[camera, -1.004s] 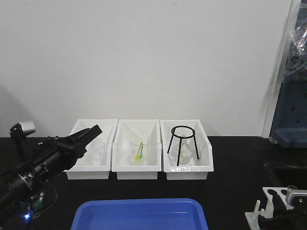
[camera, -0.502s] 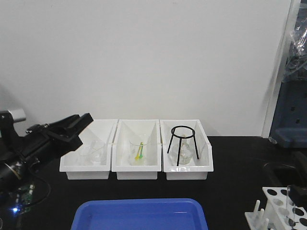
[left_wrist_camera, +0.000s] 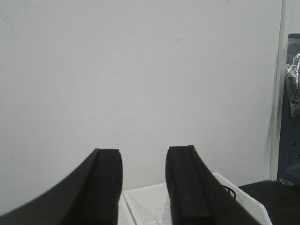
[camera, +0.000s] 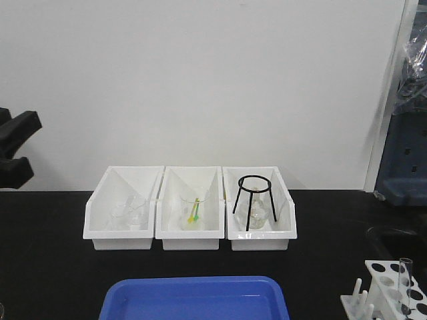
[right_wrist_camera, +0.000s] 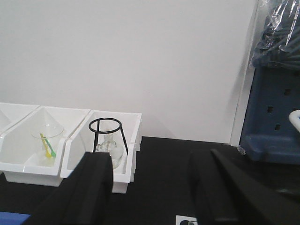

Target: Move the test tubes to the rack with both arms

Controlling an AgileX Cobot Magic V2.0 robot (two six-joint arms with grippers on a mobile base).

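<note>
The white rack (camera: 385, 291) stands at the bottom right of the front view, partly cut off by the frame edge. One clear test tube (camera: 405, 285) stands upright in it. My left gripper (camera: 23, 151) shows at the far left edge, raised and open, with nothing between its jaws. In the left wrist view my left gripper (left_wrist_camera: 143, 157) points at the white wall above the bins, open and empty. In the right wrist view my right gripper (right_wrist_camera: 150, 158) is wide open and empty over the black table, with a corner of the rack (right_wrist_camera: 183, 220) just below it. It is out of the front view.
Three white bins stand in a row at the back: the left bin (camera: 100, 217) holds clear glassware, the middle bin (camera: 190, 237) a beaker with coloured sticks, the right bin (camera: 261, 239) a black tripod over a flask. A blue tray (camera: 193, 300) lies at the front. Blue equipment (camera: 403, 160) stands at the right.
My left arm has pulled back from the left bin, up and to the left edge. The dark right gripper by the rack has left the front view, and a tube stands free in the rack.
</note>
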